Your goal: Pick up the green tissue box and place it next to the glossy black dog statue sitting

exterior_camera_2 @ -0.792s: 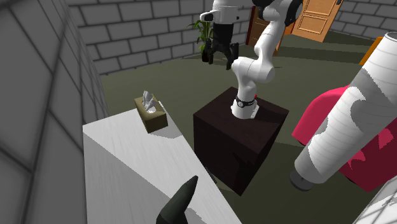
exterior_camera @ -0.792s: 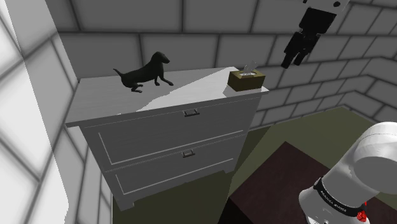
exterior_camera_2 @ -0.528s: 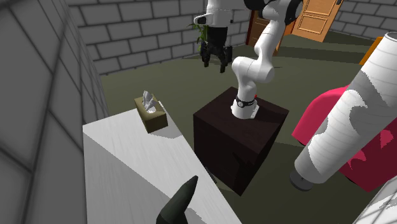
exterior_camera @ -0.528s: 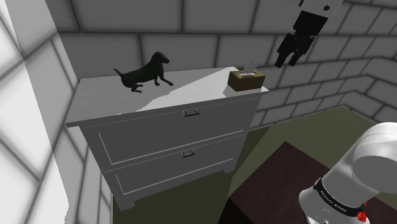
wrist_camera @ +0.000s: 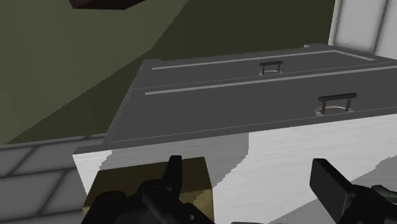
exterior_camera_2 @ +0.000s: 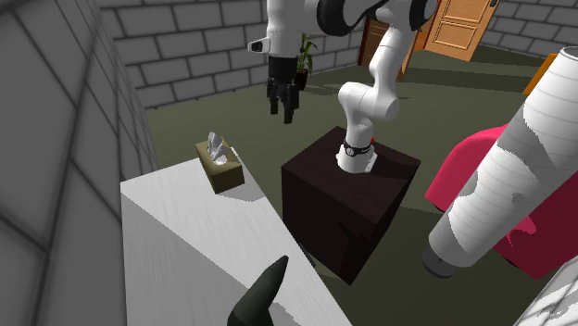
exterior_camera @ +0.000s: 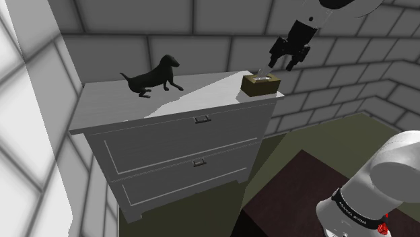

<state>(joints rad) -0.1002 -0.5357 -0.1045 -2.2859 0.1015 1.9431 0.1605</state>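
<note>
Grey block walls (exterior_camera: 202,27) close round an olive floor (exterior_camera: 303,131), and against them stands a white chest of drawers (exterior_camera: 111,101) with two handled drawer fronts (exterior_camera: 182,138). On its top, at the corner toward the shoulder view's right, sits the olive tissue box (exterior_camera: 261,85), a white tissue (exterior_camera: 261,71) sticking up from its slot. The black dog statue (exterior_camera: 151,79) is on the same top, toward the shoulder view's left and well apart from the box — side-on, head turned toward the box.

My jaws are spread wide with nothing between them. They hang in the air above the box and a little to its right in the shoulder view, tips pointing down. In the second exterior view I am higher than the box (exterior_camera_2: 219,167) and off toward that view's right, between it and my dark stand (exterior_camera_2: 352,213). In my wrist view one finger (wrist_camera: 173,173) crosses in front of the box (wrist_camera: 194,181) and the other (wrist_camera: 331,184) lies over the bare white top (wrist_camera: 286,149) — neither touches anything.
</note>
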